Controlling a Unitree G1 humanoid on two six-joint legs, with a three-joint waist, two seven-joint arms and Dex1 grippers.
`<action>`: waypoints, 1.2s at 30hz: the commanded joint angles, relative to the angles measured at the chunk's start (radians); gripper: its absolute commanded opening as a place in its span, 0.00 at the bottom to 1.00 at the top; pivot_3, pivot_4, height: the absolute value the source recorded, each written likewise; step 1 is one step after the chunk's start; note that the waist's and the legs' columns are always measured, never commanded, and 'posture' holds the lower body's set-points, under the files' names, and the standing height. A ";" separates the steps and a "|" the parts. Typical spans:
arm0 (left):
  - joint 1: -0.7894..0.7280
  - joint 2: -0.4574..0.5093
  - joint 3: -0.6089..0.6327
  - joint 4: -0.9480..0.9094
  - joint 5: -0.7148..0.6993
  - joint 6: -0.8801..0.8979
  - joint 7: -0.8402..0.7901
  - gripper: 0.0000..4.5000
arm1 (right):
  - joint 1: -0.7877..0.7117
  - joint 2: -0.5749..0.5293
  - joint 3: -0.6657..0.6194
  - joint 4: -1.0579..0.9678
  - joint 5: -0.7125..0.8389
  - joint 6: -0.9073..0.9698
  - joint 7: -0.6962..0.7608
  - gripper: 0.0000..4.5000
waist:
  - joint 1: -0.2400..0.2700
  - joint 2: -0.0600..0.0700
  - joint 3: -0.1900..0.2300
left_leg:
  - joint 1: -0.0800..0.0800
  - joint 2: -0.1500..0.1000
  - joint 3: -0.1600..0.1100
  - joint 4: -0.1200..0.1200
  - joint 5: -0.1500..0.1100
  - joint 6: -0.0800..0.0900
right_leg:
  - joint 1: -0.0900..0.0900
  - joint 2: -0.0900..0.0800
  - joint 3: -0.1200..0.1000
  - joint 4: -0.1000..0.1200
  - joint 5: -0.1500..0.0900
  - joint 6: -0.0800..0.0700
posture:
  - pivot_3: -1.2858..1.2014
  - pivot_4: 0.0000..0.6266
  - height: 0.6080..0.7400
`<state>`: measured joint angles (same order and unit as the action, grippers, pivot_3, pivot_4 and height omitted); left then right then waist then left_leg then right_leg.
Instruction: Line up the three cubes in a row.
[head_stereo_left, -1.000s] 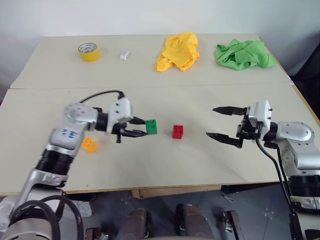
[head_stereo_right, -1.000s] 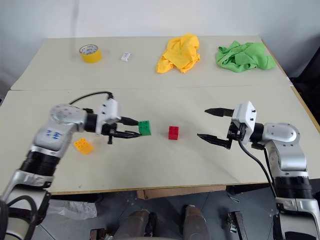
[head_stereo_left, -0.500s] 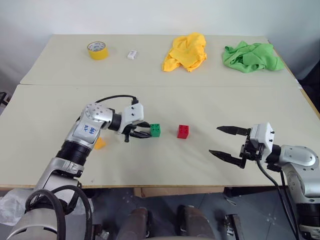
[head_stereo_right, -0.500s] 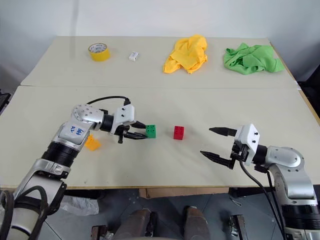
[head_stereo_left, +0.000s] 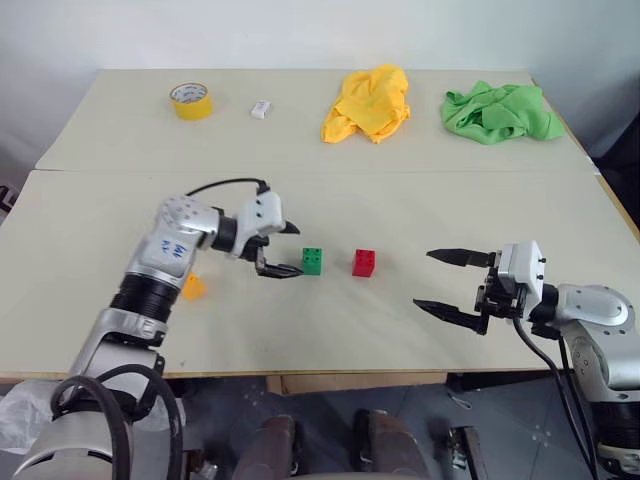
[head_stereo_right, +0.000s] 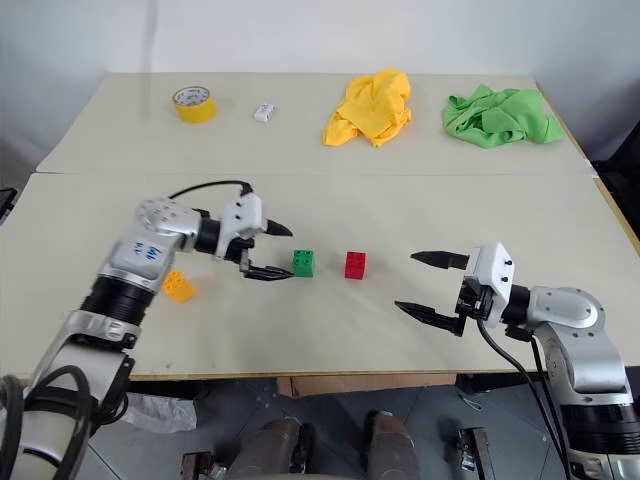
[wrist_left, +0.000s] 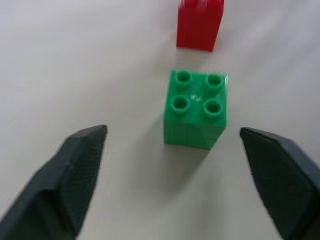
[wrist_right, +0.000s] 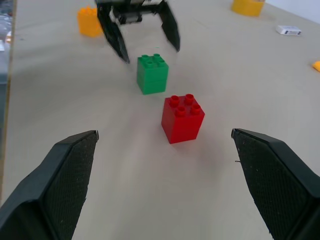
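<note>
The green cube (head_stereo_left: 313, 260) stands on the table with the red cube (head_stereo_left: 365, 262) a short gap to its right. My left gripper (head_stereo_left: 284, 251) is open just left of the green cube, its fingers apart from it and nothing held. The orange-yellow cube (head_stereo_right: 179, 286) lies further left, partly behind my left forearm. My right gripper (head_stereo_left: 450, 283) hangs open well right of the red cube, empty. In the left wrist view the green cube (wrist_left: 196, 109) sits studs up between the open fingers, the red cube (wrist_left: 200, 24) beyond it.
Along the far side of the table (head_stereo_left: 330, 330) lie a yellow tape roll (head_stereo_left: 190, 101), a small white block (head_stereo_left: 260, 109), a crumpled yellow cloth (head_stereo_left: 368, 100) and a crumpled green cloth (head_stereo_left: 500, 112). A seam (head_stereo_left: 420, 172) crosses the table between the cubes and those things.
My left gripper has opened and let go of the green cube, which now rests on the table beside the red one. The left hand has come down slightly. The right gripper stays open.
</note>
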<state>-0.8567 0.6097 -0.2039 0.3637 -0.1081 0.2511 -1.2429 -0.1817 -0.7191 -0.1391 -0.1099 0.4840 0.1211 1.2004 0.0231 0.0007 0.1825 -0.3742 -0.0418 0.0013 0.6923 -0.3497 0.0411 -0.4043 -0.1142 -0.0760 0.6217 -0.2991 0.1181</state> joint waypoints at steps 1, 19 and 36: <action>0.021 0.124 0.117 -0.166 -0.149 0.098 -0.136 1.00 | -0.052 -0.025 0.036 0.030 0.038 0.049 0.085 1.00 | -0.007 0.000 0.000 | 0.000 0.000 0.000 0.000 0.000 0.000 | 0.000 0.000 0.001 0.000 0.000 0.000 | 0.52 0.24 1.00; 0.963 0.202 1.024 -0.160 -0.361 -0.047 0.155 1.00 | -0.320 0.244 0.276 -0.054 0.029 0.009 0.101 1.00 | -0.020 0.001 0.001 | 0.001 0.001 -0.005 0.000 -0.003 -0.001 | 0.002 -0.002 0.005 -0.001 -0.001 -0.003 | 0.52 0.24 1.00; 0.906 0.141 0.674 -0.338 -0.283 -0.066 0.247 1.00 | -0.292 0.153 0.297 -0.048 0.029 0.065 0.186 1.00 | -0.034 0.002 0.000 | 0.005 0.001 -0.011 -0.003 -0.007 -0.002 | 0.008 0.000 0.004 -0.005 -0.002 -0.004 | 0.52 0.24 1.00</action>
<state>0.0455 0.7351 0.4881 -0.0050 -0.4135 0.2051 -0.9897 -0.4736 -0.5568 0.1608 -0.1304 0.4965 0.1812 1.3742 -0.0105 0.0027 0.1828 -0.3692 -0.0403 -0.0079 0.6892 -0.3564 0.0394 -0.3974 -0.1142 -0.0718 0.6177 -0.3008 0.1135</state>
